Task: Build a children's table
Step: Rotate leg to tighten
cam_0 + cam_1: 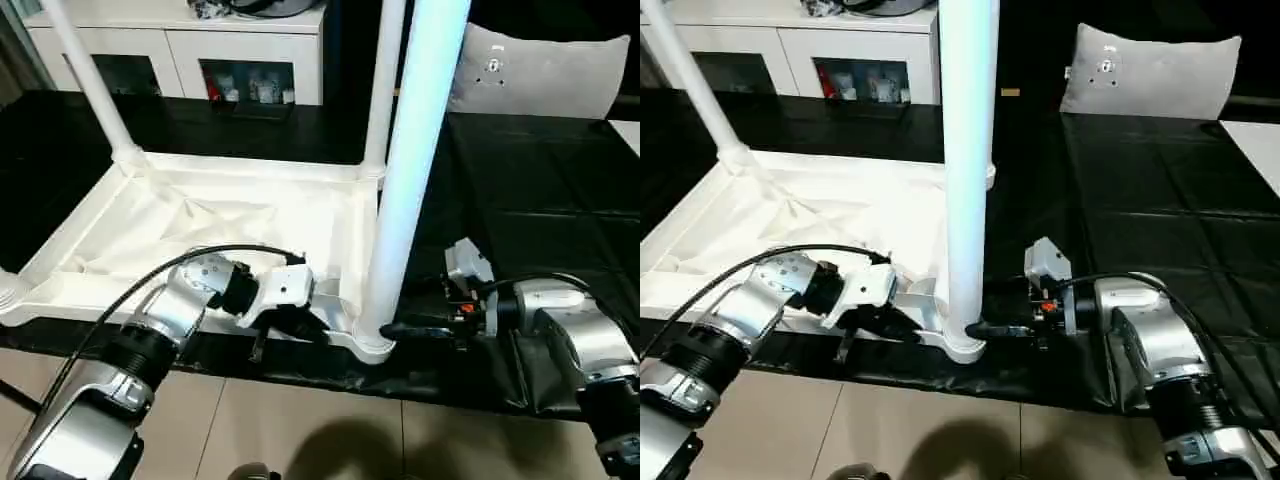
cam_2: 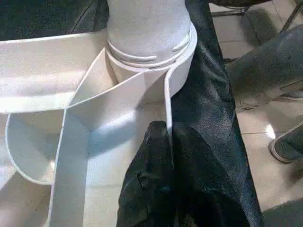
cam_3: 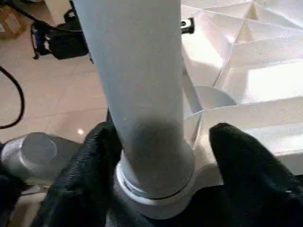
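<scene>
From my head, the table top (image 1: 230,225) lies upside down on the black counter (image 1: 540,190), and the near leg (image 1: 400,200) stands upright in the corner socket (image 1: 372,345) between my arms, just ahead of my right pincer (image 1: 985,328).

At my left wrist, my left pincer (image 2: 166,142) is clamped on the top's thin rim wall beside that socket.

At my right wrist, my black fingers (image 3: 99,156) sit spread either side of the leg's base; whether both touch it I cannot tell.
</scene>
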You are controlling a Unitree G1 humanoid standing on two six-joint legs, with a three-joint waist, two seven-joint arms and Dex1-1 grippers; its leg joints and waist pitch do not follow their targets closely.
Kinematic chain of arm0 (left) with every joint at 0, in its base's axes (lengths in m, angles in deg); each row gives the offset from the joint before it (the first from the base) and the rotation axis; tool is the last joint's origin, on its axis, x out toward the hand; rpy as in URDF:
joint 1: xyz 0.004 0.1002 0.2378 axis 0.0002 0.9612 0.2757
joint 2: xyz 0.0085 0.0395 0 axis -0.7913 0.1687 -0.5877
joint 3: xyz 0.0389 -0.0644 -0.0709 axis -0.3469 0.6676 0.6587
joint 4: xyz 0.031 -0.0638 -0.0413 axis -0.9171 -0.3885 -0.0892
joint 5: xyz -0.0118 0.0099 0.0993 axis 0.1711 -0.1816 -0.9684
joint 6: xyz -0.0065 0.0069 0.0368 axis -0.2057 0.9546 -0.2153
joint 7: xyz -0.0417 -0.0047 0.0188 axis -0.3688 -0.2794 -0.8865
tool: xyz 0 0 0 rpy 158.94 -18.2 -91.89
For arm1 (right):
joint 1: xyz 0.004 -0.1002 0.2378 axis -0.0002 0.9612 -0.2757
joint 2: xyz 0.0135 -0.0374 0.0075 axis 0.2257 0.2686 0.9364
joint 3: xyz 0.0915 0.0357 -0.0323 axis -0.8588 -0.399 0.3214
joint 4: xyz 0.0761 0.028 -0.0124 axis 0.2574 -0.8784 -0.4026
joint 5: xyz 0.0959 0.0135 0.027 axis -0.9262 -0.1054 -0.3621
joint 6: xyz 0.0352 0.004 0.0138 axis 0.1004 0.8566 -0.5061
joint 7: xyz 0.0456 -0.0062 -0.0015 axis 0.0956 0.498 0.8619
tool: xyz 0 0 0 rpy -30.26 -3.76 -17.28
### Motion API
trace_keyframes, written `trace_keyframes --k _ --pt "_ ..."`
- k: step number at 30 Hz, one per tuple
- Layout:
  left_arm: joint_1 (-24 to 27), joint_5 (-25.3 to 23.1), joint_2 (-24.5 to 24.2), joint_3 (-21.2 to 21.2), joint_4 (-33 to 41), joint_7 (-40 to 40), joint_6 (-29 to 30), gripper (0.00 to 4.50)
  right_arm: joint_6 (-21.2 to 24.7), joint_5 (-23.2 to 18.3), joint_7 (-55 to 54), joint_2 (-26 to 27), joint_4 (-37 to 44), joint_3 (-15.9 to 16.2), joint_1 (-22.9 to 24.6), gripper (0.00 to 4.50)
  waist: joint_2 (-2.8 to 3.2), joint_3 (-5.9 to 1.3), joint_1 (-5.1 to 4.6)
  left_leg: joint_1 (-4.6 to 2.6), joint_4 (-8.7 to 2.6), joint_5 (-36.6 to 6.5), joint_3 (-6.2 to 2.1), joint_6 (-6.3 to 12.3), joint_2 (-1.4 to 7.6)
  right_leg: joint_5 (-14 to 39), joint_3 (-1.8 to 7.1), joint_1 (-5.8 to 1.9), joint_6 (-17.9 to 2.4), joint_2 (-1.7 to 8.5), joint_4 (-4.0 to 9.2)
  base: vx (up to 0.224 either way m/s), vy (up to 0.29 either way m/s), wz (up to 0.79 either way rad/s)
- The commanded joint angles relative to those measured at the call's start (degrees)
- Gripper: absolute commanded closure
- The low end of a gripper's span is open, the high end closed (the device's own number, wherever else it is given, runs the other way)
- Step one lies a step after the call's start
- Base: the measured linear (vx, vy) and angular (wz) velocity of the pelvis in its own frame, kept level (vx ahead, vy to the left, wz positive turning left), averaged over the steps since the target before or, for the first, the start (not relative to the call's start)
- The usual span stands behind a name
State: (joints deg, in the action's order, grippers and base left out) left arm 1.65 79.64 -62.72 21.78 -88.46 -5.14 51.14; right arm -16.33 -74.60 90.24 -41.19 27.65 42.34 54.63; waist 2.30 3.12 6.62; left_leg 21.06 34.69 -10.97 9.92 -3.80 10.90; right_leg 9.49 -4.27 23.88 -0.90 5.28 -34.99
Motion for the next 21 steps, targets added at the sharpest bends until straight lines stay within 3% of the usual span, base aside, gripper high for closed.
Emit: trace_keyframes --k 1,7,12,18,20,21 --pt "-1.27 -0.56 0.33 -1.35 0.91 -2.15 -1.53 4.50 -0.22 -0.66 0.33 0.23 -0.22 0.32 -0.84 1.64 -1.03 -4.22 -0.04 -0.07 -3.97 -9.44 -0.24 3.95 1.96 15.33 2.30 -3.56 -11.73 2.98 4.17 0.000 0.000 0.00" --pt "-1.23 -0.34 0.21 -1.47 0.97 -2.47 -1.51 4.50 0.48 -1.34 1.08 1.18 0.27 1.11 -0.86 2.09 -1.02 -4.28 -0.03 -0.06 -3.92 -8.94 -0.22 4.33 2.00 13.76 2.28 -3.55 -12.33 2.97 3.99 0.000 0.000 0.00" --pt "-1.19 -0.41 0.08 -1.12 0.63 -2.34 -1.42 4.50 1.40 -1.88 1.73 2.09 0.34 1.43 -0.94 2.50 -1.06 -4.20 0.03 -0.09 -3.99 -9.58 -0.22 3.87 1.95 15.67 2.31 -3.58 -11.69 3.04 4.18 0.000 0.000 0.00" --pt "-0.83 0.09 0.88 0.64 1.33 1.18 3.30 4.50 7.11 -5.54 1.08 2.83 4.69 0.50 1.03 2.62 -0.81 -4.12 0.05 -0.20 -4.09 -9.64 -0.23 3.69 2.03 15.02 2.35 -3.53 -11.94 2.88 4.17 0.000 0.000 0.00" --pt "-0.56 0.34 2.67 2.31 2.52 6.25 8.16 4.50 11.19 -6.62 -3.41 4.21 9.02 -0.01 3.12 2.63 -0.54 -4.16 0.47 -0.35 -4.03 -9.47 -0.26 3.49 2.09 14.81 2.40 -3.40 -11.97 2.94 4.18 0.000 0.000 0.00" --pt "-0.52 0.32 2.92 2.46 2.75 6.89 8.74 4.50 11.73 -6.63 -4.09 4.42 9.37 -0.07 3.29 2.63 -0.75 -4.11 0.25 -0.15 -4.12 -9.30 -0.24 3.26 2.04 14.65 2.45 -3.60 -11.79 2.85 4.13 0.000 0.000 0.00"
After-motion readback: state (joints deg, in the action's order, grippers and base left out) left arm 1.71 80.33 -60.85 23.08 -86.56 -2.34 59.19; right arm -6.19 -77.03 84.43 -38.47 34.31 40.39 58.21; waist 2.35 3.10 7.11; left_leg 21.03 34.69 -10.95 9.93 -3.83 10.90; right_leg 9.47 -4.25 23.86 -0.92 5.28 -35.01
